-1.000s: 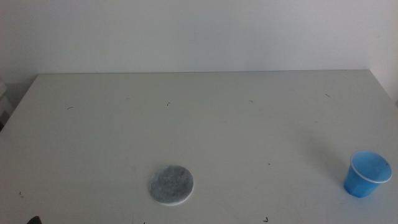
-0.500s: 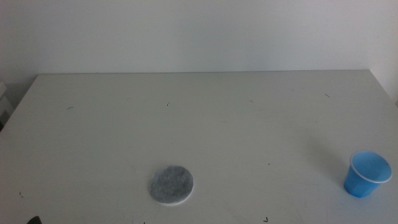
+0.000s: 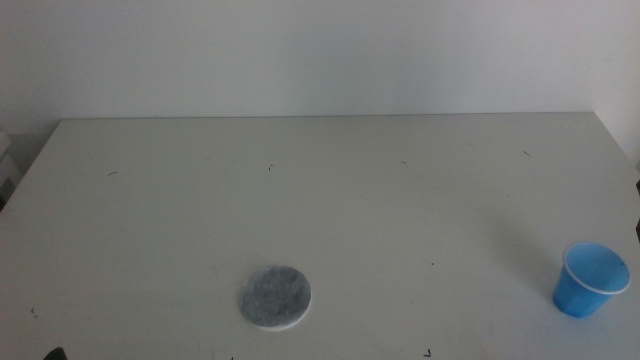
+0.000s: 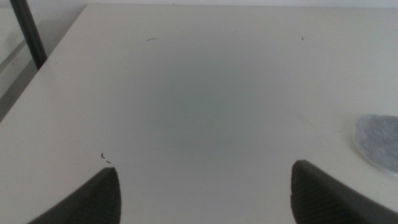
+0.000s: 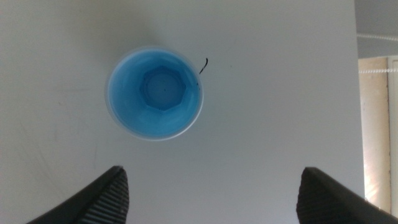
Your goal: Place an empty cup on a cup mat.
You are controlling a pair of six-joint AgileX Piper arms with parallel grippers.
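Note:
The blue cup [image 3: 588, 280] stands upright and empty on the white table near its front right corner. The right wrist view looks straight down into the cup [image 5: 155, 93]. My right gripper [image 5: 212, 171] is open above the table, and the cup lies just beyond its wide-apart jaws. The grey cup mat [image 3: 275, 297] lies flat at the front, left of centre, far from the cup. My left gripper [image 4: 204, 171] is open and empty low over the table's front left, with the mat's edge [image 4: 379, 140] off to one side. Only a dark tip of the left gripper [image 3: 50, 353] shows in the middle view.
The white table [image 3: 320, 200] bears a few small dark specks. Its right edge [image 5: 357, 93] runs close to the cup. A white wall stands behind the table. A dark pole [image 4: 28, 31] stands off the table's left side.

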